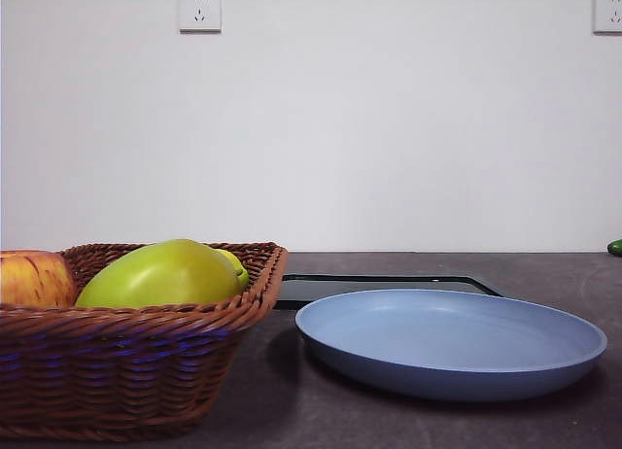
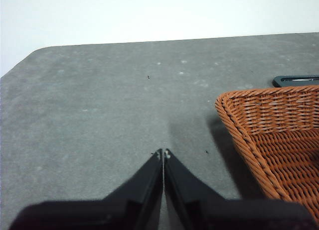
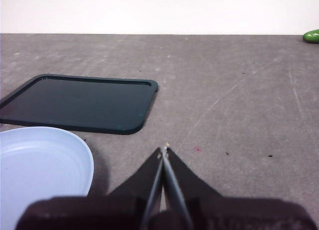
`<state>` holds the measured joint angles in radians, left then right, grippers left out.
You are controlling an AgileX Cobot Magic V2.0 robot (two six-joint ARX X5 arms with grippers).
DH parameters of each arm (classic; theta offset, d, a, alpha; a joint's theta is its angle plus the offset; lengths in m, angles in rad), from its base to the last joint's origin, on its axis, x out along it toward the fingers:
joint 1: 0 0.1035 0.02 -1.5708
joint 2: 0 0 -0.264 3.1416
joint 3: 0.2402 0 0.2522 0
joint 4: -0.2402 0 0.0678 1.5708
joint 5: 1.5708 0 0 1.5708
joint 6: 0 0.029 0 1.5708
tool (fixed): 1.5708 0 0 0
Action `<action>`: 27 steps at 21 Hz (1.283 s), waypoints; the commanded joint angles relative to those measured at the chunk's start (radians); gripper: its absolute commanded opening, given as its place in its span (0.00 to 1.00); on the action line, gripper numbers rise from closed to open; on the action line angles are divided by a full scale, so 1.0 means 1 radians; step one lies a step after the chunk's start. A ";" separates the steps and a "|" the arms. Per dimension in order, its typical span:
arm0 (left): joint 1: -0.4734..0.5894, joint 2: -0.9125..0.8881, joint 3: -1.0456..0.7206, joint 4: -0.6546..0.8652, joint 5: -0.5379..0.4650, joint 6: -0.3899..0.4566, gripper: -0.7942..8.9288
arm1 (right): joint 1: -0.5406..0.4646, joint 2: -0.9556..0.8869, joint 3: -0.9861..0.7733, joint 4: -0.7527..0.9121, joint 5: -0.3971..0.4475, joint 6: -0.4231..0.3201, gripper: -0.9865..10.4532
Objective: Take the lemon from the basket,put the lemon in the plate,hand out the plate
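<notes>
The brown wicker basket (image 1: 136, 362) stands at the front left. In it lie a large green fruit (image 1: 160, 274) and a red-yellow apple (image 1: 34, 279). The lemon (image 1: 236, 266) shows only as a small yellow-green sliver behind the green fruit. The light-blue plate (image 1: 452, 342) sits empty to the right of the basket. My left gripper (image 2: 163, 154) is shut and empty over bare table beside the basket's corner (image 2: 271, 135). My right gripper (image 3: 164, 151) is shut and empty beside the plate's rim (image 3: 75, 155).
A flat black tray (image 3: 79, 103) lies behind the plate, also in the front view (image 1: 389, 286). A small green object (image 3: 312, 36) sits at the far right table edge. A white wall with sockets stands behind the grey table.
</notes>
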<state>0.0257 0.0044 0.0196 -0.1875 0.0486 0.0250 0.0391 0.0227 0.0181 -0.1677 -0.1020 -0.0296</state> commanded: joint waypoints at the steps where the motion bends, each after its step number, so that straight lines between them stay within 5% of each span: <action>1: 0.000 -0.003 -0.008 0.002 0.012 -0.007 0.09 | 0.001 -0.003 -0.009 0.006 0.002 0.014 0.09; 4: 0.000 -0.003 -0.008 0.011 0.037 -0.062 0.09 | 0.001 -0.003 -0.009 0.007 -0.003 0.064 0.09; 8: 0.000 -0.003 -0.008 0.011 0.217 -0.275 0.09 | 0.002 -0.003 -0.009 0.018 -0.004 0.333 0.09; 12: 0.000 -0.003 -0.008 0.023 0.377 -0.375 0.09 | 0.002 -0.003 -0.009 0.030 -0.004 0.537 0.09; 16: 0.000 -0.003 -0.008 0.046 0.430 -0.401 0.09 | 0.002 -0.003 -0.008 0.031 -0.007 0.603 0.09; 27: 0.000 0.028 0.143 -0.095 0.351 -0.425 0.09 | 0.002 0.016 0.116 -0.023 -0.083 0.586 0.09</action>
<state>0.0257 0.0261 0.1349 -0.2771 0.4072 -0.3946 0.0391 0.0338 0.1043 -0.1955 -0.1837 0.5571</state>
